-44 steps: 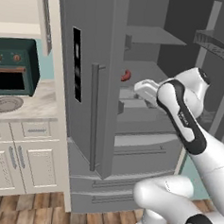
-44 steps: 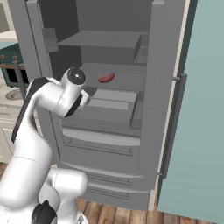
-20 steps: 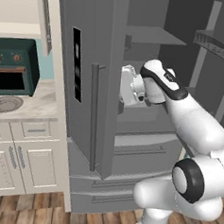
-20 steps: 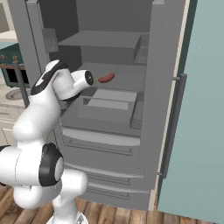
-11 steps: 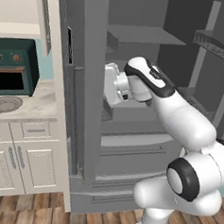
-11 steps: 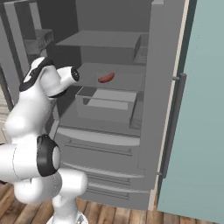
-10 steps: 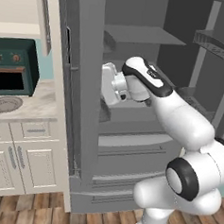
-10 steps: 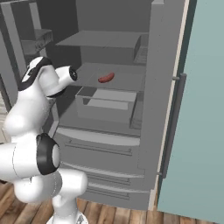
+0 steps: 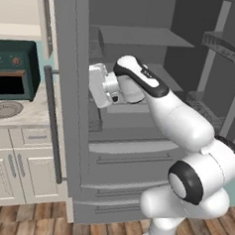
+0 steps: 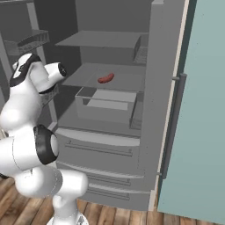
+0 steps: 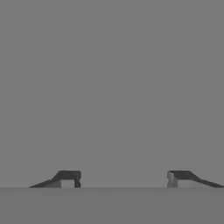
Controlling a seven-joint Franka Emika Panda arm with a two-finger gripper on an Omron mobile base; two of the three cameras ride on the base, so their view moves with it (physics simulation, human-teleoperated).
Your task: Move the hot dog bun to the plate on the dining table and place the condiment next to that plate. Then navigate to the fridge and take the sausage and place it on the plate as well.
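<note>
Hand view: gripper point(image 11: 122, 178) is seen with jaws apart, nothing between them, a plain grey surface ahead. Right base view: sausage point(image 10: 105, 78) is seen lying flat on the middle fridge shelf point(image 10: 127, 81), long axis running left-near to right-far; in the left base view it is hidden by the arm.

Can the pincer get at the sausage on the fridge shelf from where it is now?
Probably not right away. The pincer faces a flat grey surface by the left fridge door, turned off from the sausage, which lies uncovered on the shelf. Once the arm swings back, nothing blocks it.
</note>
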